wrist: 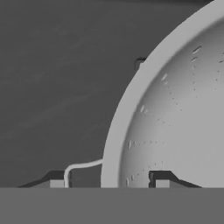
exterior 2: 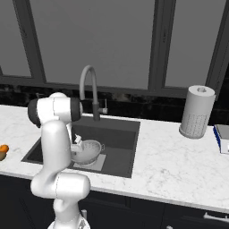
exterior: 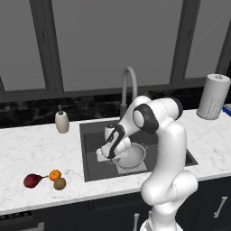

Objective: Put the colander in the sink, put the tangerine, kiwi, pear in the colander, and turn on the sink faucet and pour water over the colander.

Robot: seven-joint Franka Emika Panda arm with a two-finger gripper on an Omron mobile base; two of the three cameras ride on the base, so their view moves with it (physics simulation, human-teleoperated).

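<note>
The silver colander [exterior: 134, 156] [exterior 2: 91, 150] [wrist: 175, 109] is low in the dark sink [exterior: 90, 149] [exterior 2: 121, 142], over the pale bottom panel. My gripper [exterior: 113, 158] [wrist: 109, 183] reaches down at the colander's left rim. One finger is inside the bowl and the other is outside, by the thin wire handle, and the jaws are still open around the rim. The orange tangerine [exterior: 55, 174], the olive kiwi [exterior: 59, 183] and the maroon pear [exterior: 31, 180] lie together on the counter left of the sink. The sink faucet [exterior: 128, 81] [exterior 2: 88, 76] arches over the basin with no water running.
A beige soap dispenser [exterior: 62, 121] stands behind the sink's left corner. A paper towel roll [exterior: 213, 97] [exterior 2: 197, 112] and a blue-edged item [exterior 2: 222, 137] sit on the right counter. Dark windows rise behind the backsplash.
</note>
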